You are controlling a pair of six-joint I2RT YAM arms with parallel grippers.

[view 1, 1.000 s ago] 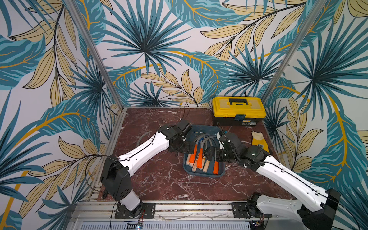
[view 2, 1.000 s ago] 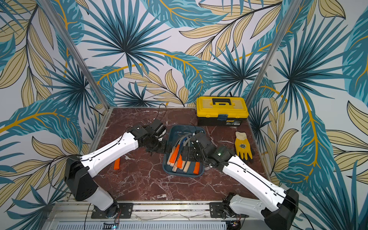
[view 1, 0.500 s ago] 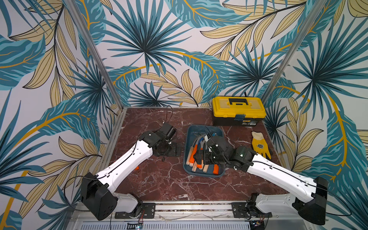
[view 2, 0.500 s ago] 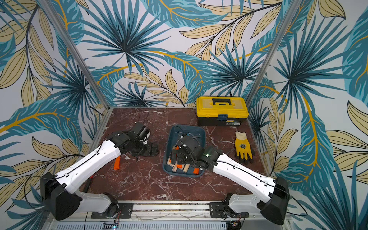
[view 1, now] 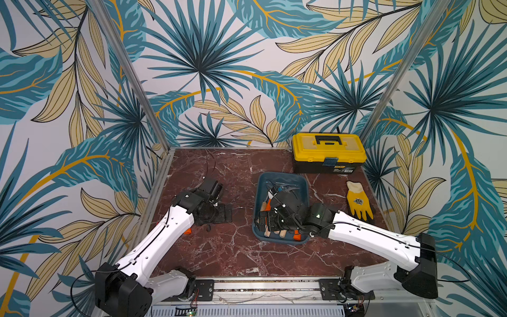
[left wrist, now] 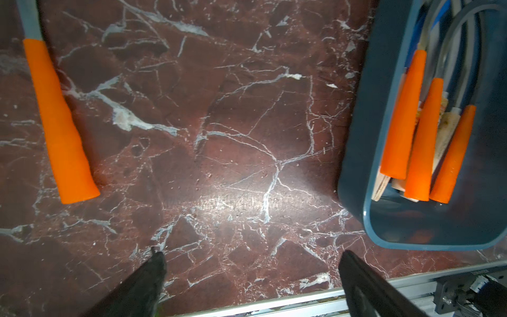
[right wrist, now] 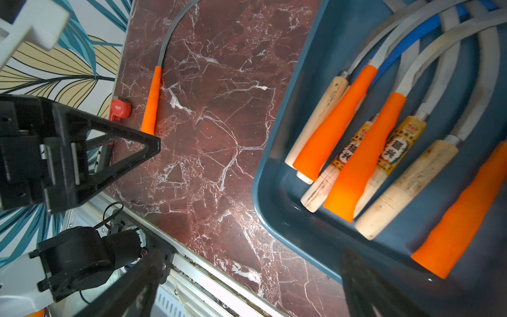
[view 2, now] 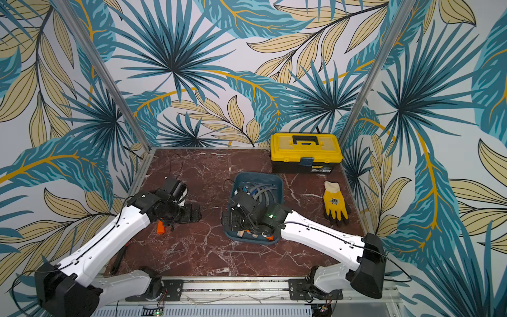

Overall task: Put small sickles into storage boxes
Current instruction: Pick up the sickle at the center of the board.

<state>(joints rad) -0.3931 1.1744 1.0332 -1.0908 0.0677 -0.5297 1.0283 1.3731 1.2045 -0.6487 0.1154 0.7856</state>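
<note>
left tool (left wrist: 251,252) spread wide, right tool (right wrist: 251,254) parted

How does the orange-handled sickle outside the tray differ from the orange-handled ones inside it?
The loose sickle lies on the bare table; the orange-handled sickles in the tray lie packed among wood-handled sickles. Its blade lies free of others; theirs overlap. Shared: orange handles, curved blades.

On the table (view 1: 233,255), the tray (view 1: 282,176) sits right of centre, with sickles (right wrist: 356,164) in it, handles toward 6 o'clock. From the tray, the toolbox (view 1: 328,152) lies at 1 o'clock, the glove (view 1: 358,203) at 3, and a lone sickle (right wrist: 150,101) at 9, with the wrench (right wrist: 120,108) just beyond it.
</note>
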